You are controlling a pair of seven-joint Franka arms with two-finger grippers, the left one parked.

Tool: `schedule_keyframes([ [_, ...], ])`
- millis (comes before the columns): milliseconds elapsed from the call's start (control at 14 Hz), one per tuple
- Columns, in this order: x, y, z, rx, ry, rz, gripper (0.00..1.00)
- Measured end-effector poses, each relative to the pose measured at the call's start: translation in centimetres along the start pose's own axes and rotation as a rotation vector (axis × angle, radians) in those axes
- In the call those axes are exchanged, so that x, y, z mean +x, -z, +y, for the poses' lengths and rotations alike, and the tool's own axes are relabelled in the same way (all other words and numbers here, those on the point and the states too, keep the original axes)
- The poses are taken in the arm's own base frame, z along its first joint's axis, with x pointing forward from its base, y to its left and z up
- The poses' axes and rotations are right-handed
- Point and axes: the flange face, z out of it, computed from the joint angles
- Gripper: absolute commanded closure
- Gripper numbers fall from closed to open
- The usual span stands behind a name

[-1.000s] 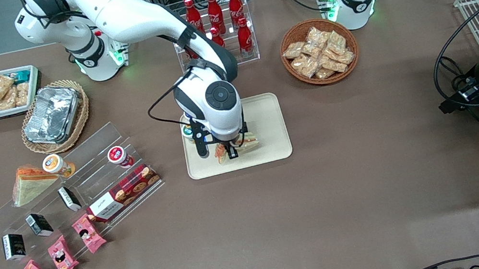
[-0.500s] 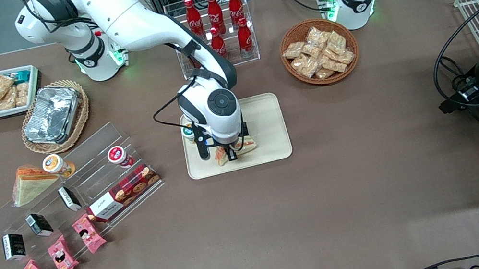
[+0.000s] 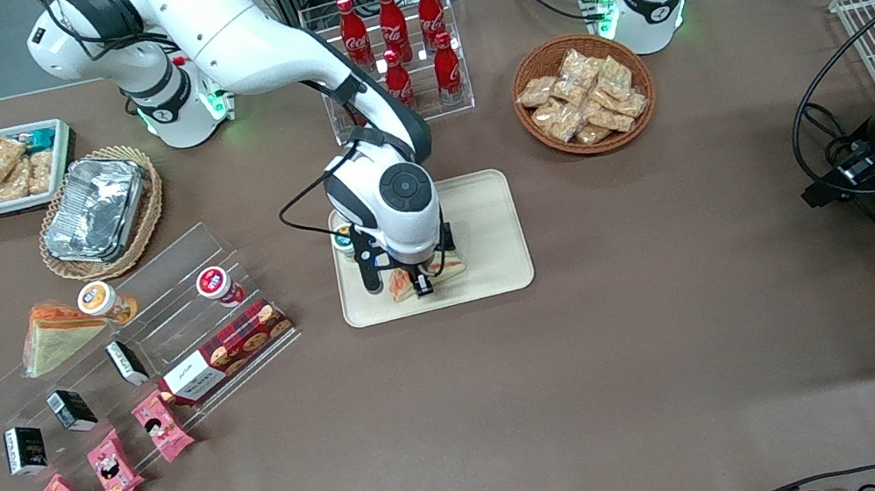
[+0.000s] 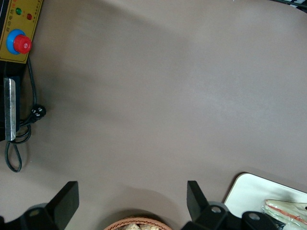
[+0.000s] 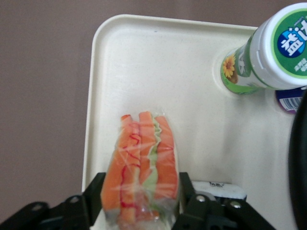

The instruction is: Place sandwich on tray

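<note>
The sandwich (image 3: 441, 268), a clear-wrapped wedge with orange and green filling, is low at the cream tray (image 3: 486, 219), at the part of the tray nearest the front camera. My right gripper (image 3: 417, 281) is opening around it, one finger on each side. In the right wrist view the sandwich (image 5: 143, 158) sits between the fingers (image 5: 95, 191) close to the tray's (image 5: 158, 72) rim. I cannot tell whether it touches the tray. The left wrist view shows a tray corner (image 4: 249, 191) and the sandwich's end (image 4: 288, 211).
A green-and-white bottle (image 3: 345, 240) stands on the tray beside the gripper and also shows in the right wrist view (image 5: 268, 52). A cola bottle rack (image 3: 391, 49) and a snack basket (image 3: 583, 92) stand farther back. An acrylic shelf (image 3: 169, 290) with another sandwich wedge (image 3: 52, 332) lies toward the working arm's end.
My gripper has come down a little over the tray and opened around the sandwich, shifting slightly toward the working arm's end.
</note>
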Motion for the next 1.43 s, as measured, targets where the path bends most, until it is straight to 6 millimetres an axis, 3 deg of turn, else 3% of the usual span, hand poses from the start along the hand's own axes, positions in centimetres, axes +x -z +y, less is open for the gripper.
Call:
schedule_keyframes([
  [214, -0.1, 0.3, -0.1, 0.006, 0.000, -0.005, 0.00],
  [429, -0.1, 2.0, -0.5, 0.028, -0.004, -0.023, 0.00],
  [643, 0.4, 5.6, -1.0, 0.053, -0.015, -0.049, 0.00],
  [786, 1.6, 9.6, -1.4, 0.060, -0.031, -0.065, 0.00],
  [1000, 5.6, 16.7, -2.4, 0.076, -0.012, -0.099, 0.00],
  [1143, 9.6, 20.6, -2.6, 0.045, 0.089, -0.094, 0.00],
  [1429, 16.8, 25.9, -1.9, -0.024, 0.459, -0.093, 0.00],
])
